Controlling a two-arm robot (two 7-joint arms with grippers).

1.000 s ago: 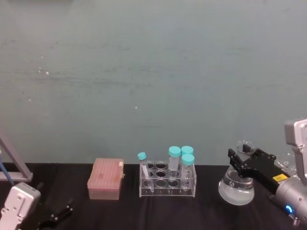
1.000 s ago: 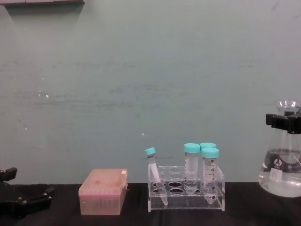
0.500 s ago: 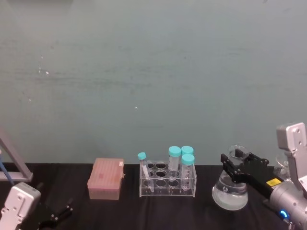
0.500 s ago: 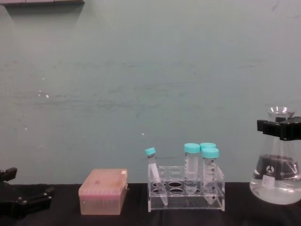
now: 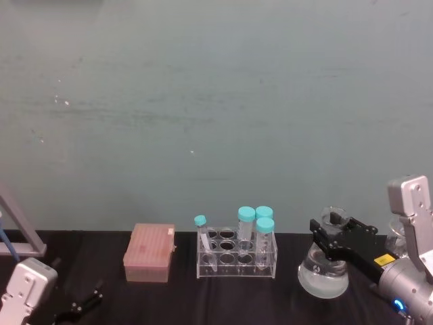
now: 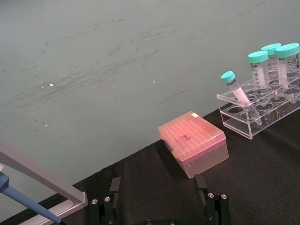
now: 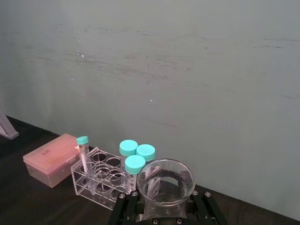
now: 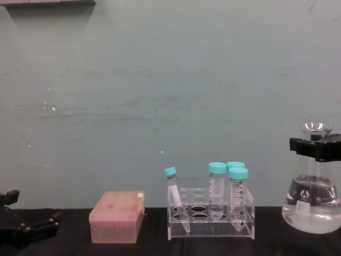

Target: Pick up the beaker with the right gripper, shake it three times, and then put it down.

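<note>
The beaker stands upright to the right of the rack, well apart from it and on the side away from the pink box. Clear liquid fills its wide lower part, and white print shows on the glass below the liquid line. Its base is low over the black table; whether it touches the table I cannot tell.

The right gripper reaches in from the right of the rack, its two black fingers clamped on the beaker's narrow neck just below the flared rim. In the right wrist view the round mouth sits between the fingers, with the rack beyond it.

The rack is clear plastic and holds four teal-capped tubes: three upright at its right end and a thinner one leaning at its left end. The pink box lies just left of the rack, closed.

The left gripper rests low, far left of the rack beyond the box, its fingers spread apart with nothing between them.
</note>
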